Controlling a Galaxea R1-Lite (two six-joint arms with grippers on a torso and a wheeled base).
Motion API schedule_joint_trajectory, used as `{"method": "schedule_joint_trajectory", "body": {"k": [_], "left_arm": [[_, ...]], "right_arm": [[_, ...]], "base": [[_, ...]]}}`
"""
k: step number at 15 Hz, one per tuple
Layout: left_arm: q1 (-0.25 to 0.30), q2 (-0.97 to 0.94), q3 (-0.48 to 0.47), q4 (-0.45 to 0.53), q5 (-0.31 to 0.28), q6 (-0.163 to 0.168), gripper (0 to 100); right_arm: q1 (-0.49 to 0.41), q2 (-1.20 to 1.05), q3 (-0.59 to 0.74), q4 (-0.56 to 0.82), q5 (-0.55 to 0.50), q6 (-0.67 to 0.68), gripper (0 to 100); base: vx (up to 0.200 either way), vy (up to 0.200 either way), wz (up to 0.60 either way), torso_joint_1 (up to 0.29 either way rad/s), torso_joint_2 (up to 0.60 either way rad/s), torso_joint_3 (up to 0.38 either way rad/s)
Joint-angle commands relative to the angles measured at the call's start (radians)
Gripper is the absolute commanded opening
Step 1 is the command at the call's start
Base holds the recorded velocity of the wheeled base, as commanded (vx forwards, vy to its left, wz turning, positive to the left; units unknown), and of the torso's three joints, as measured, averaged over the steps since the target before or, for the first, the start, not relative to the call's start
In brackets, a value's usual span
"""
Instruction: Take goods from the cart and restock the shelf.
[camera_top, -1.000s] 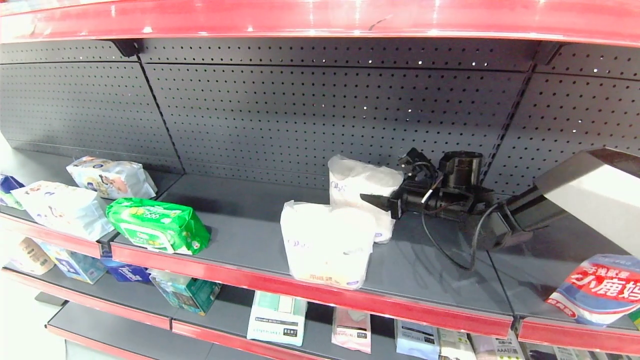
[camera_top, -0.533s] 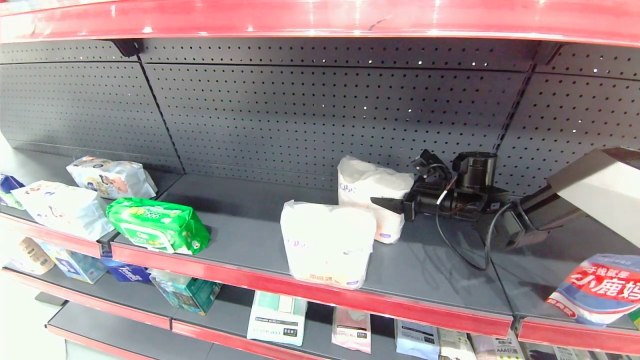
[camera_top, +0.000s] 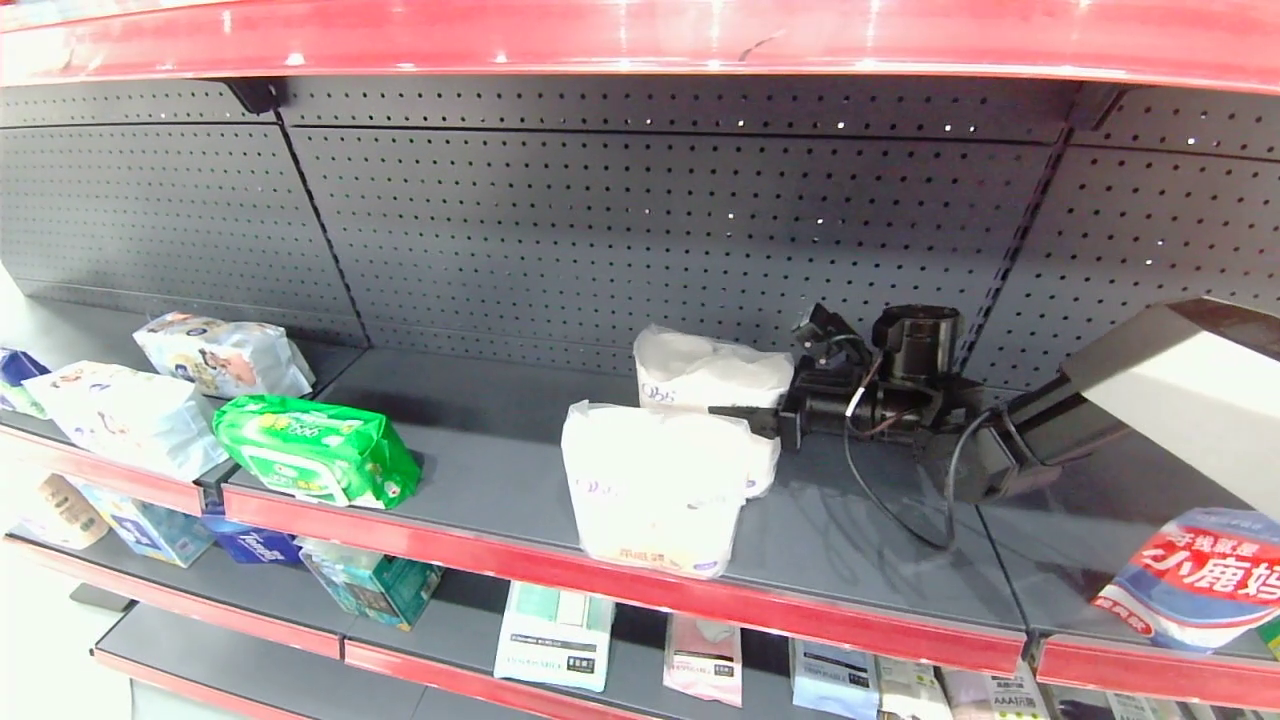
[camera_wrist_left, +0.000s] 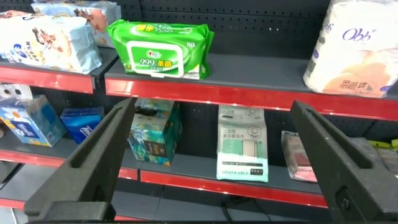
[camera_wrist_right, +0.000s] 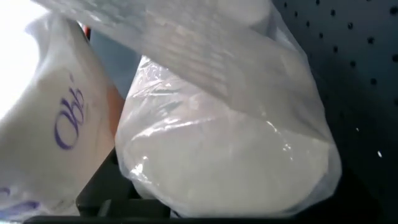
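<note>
We see a dark grey store shelf (camera_top: 480, 440) with a red front edge and a perforated back panel. The right hand (camera_top: 735, 405) reaches in from the shelf's right side and pinches a white pack of tissue rolls (camera_top: 700, 375) wrapped in clear plastic, one black finger lying across the pack's front face. This pack stands toward the back of the shelf, near the middle of its length. A second white tissue pack (camera_top: 655, 485) stands upright just in front of it, at the red front edge. Farther along toward the shelf's left end, a green pack of wet wipes (camera_top: 315, 450) lies at the front edge. A red and white bag (camera_top: 1195, 575) rests at the far right end. The left hand (camera_wrist_left: 212, 106) hangs in front of the lower shelves, its two black fingers (camera_wrist_left: 93, 162) spread wide apart, holding nothing.
</note>
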Motion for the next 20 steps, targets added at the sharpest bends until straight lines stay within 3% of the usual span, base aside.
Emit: {"method": "schedule_joint_trajectory", "body": {"k": [1,20], "left_arm": [[0.0,0.0,0.0,0.0,0.0,0.0,100],[0.0,0.0,0.0,0.0,0.0,0.0,100]], "right_arm": [[0.018,0.005,-0.022,-0.001,-0.001,0.003,0],[-0.013,-0.015,0.017,-0.001,-0.007,-0.115,0]], "base": [[0.0,0.0,0.0,0.0,0.0,0.0],[0.0,0.0,0.0,0.0,0.0,0.0]]}}
